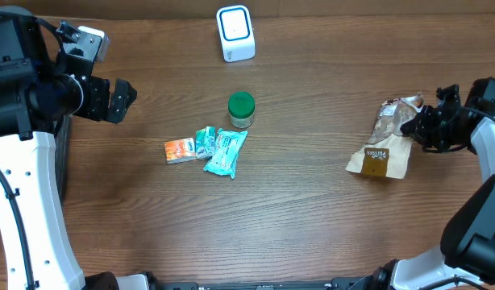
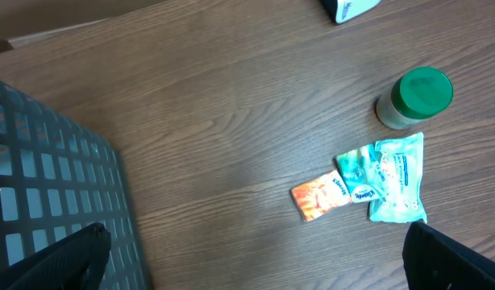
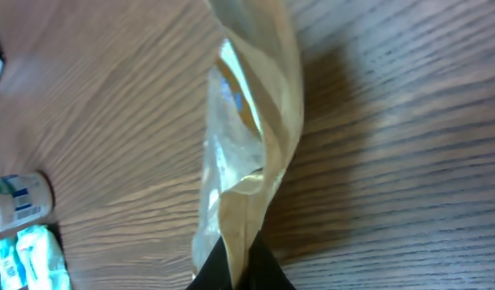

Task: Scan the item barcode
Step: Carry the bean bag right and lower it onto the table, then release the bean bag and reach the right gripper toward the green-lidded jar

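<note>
Fingertips of my right gripper (image 3: 241,270) are cut off at the wrist view's bottom edge, pinched on the brown snack bag (image 3: 247,145), its print blurred. My left gripper (image 2: 259,262) gapes wide, empty.

You are looking at a table (image 1: 312,217) showing brown wood grain with a matt, finely streaked finish. On the right, the pouch (image 1: 386,145) is showing matt brown paper below a crinkled clear plastic window. At the far edge, the scanner (image 1: 235,32) is gleaming as smooth white plastic. The jar (image 1: 241,110) is wearing a smooth green plastic lid. The teal packets (image 1: 223,151) and orange packet (image 1: 179,151) are shining like glossy film. At the left, the basket (image 2: 38,201) is reading as matt grey plastic grid.
</note>
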`<action>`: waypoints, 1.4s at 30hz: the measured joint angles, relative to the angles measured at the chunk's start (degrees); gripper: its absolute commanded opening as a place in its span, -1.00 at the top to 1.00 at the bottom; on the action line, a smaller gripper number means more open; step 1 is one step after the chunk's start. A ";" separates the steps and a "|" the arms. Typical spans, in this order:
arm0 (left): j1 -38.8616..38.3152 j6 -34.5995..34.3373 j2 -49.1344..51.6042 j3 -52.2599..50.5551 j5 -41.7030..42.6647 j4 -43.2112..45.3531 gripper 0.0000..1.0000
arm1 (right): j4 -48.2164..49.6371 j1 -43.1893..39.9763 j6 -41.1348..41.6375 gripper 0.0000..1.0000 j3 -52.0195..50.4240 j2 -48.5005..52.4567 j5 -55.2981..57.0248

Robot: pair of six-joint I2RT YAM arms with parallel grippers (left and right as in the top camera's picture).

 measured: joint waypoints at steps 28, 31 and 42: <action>0.00 0.00 0.00 0.00 -0.02 -0.02 -0.99 | -18.97 -0.04 2.89 -1.00 15.58 -4.52 -3.34; 0.00 0.00 0.00 0.00 0.00 0.00 -0.99 | -20.22 0.15 2.95 -1.00 15.58 -4.52 -8.63; 0.00 0.00 0.00 0.00 0.00 0.00 -0.99 | -20.17 10.80 4.11 -1.00 15.58 -4.52 -9.35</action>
